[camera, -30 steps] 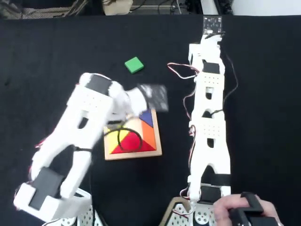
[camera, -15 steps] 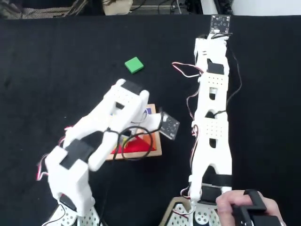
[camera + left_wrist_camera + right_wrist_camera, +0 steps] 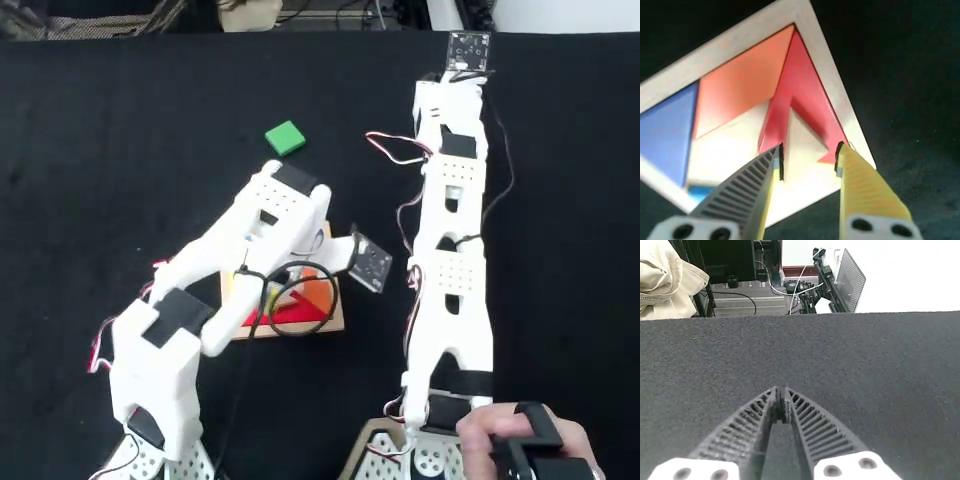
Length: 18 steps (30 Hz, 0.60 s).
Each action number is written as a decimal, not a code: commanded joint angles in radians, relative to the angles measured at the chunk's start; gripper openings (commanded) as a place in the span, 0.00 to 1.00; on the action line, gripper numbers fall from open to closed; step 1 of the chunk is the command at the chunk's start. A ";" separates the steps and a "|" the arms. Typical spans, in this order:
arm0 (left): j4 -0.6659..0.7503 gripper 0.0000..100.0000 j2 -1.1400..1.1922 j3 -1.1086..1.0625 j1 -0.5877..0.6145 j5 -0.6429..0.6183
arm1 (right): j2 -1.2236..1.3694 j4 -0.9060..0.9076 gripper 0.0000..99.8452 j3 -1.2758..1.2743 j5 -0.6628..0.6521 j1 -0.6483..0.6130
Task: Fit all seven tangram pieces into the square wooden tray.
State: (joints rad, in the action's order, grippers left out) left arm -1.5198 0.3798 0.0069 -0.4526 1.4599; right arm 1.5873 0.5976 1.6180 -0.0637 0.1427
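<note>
Left gripper (image 3: 809, 159) has shifted over the tray (image 3: 740, 42), parted, empty; right gripper (image 3: 781, 405) closed.

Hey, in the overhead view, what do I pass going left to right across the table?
From the left: left arm's base → wooden tray → right arm. The green piece lies within the tray's span, farther back, so its place is unclear.

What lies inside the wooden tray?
Inside the wooden tray lie an orange piece, a red piece and a blue piece, with bare wood between. The left hand hides the part beneath it.
</note>
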 commanded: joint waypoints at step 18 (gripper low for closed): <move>0.104 0.05 -0.743 -0.070 0.389 -0.893 | -0.432 0.769 0.01 0.053 -0.051 -0.118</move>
State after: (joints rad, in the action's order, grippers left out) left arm -1.5014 -0.2677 0.0115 -0.1181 0.8032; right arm 1.3065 1.1991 1.6180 -0.0698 0.0859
